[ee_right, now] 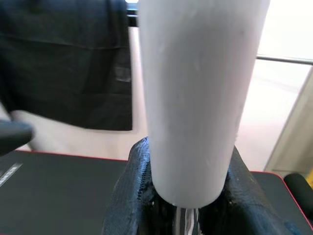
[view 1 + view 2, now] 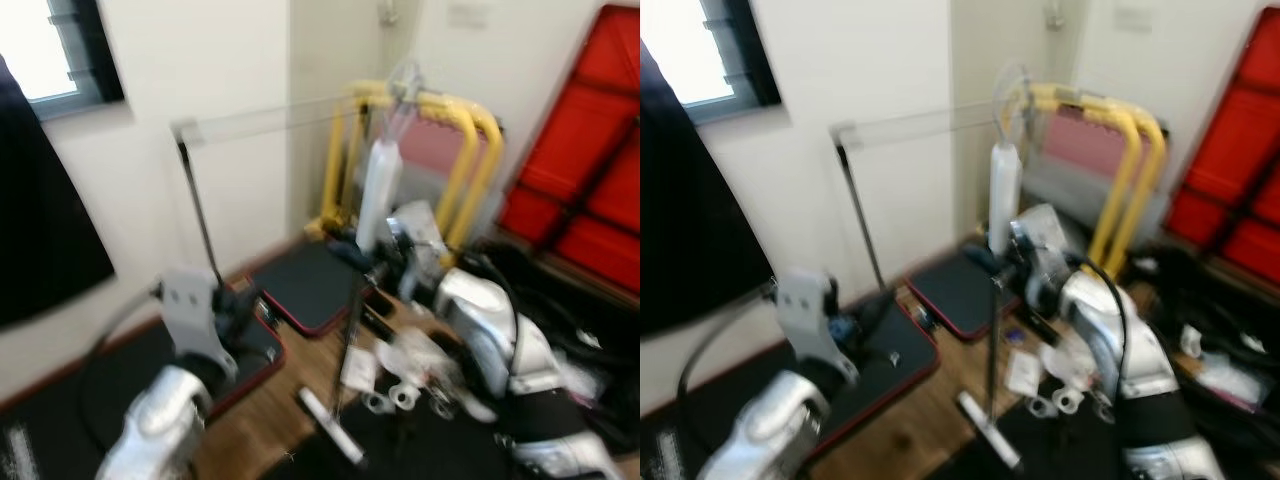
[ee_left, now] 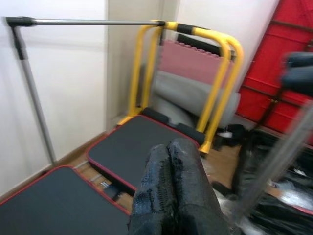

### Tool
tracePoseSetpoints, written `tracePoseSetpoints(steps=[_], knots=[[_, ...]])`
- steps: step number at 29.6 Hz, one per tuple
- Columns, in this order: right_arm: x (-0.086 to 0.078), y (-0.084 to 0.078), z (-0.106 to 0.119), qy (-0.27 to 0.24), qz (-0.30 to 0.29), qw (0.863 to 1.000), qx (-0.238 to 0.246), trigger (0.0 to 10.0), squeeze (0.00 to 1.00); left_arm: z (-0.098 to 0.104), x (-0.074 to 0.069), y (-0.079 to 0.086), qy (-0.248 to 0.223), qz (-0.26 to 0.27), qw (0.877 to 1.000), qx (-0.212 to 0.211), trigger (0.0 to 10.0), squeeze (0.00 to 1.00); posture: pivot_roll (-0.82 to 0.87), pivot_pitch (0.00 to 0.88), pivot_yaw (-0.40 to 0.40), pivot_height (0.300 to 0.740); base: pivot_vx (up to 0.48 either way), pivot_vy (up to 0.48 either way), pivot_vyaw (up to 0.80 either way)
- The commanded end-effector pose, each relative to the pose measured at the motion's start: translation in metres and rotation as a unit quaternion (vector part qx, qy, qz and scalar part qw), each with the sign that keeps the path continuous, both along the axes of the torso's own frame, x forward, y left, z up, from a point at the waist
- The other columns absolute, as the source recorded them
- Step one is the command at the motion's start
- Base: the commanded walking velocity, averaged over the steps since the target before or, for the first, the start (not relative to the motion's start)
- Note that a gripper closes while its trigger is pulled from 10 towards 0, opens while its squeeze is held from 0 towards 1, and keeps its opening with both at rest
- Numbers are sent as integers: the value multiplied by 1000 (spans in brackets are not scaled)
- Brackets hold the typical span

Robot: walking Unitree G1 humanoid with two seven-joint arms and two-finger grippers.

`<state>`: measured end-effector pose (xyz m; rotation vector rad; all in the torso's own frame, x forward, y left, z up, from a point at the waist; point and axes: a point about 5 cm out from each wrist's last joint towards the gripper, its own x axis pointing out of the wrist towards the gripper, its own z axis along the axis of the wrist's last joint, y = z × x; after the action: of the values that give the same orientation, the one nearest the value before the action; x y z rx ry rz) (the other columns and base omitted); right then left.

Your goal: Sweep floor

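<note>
Broom (image 2: 996,300), one, clamped by right gripper (image 1: 183,196); left gripper (image 3: 171,191) pressed together, beside two mats (image 3: 132,147).

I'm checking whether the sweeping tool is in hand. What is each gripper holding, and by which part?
The right gripper grips the broom at the bottom of its white handle sleeve. The left gripper is shut and holds nothing.

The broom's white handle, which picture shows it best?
The right wrist view: the white handle looms close and sharp, clamped by the right hand. Both eye views show it small and blurred; the left wrist view shows a blurred pole.
</note>
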<state>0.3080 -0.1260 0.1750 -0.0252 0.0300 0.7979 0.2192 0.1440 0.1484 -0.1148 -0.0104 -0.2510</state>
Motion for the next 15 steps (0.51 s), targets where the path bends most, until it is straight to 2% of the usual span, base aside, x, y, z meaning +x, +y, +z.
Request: tracePoseSetpoints(steps=[1, 7, 15], knots=[[2, -3, 8, -19, -7, 1000, 1, 10000, 0, 0, 2, -3, 3, -3, 1000, 0, 10000, 0, -76, 0, -68, 740, 0, 0, 0], [2, -4, 6, -17, -3, 1000, -6, 10000, 0, -1, 5, 2, 7, 22, 1000, -7, 10000, 0, -76, 0, -66, 740, 0, 0, 0], [3, -5, 6, -14, -3, 1000, -11, 10000, 0, 0, 6, 4, 6, 27, 1000, -5, 10000, 0, -75, 0, -65, 740, 0, 0, 775]])
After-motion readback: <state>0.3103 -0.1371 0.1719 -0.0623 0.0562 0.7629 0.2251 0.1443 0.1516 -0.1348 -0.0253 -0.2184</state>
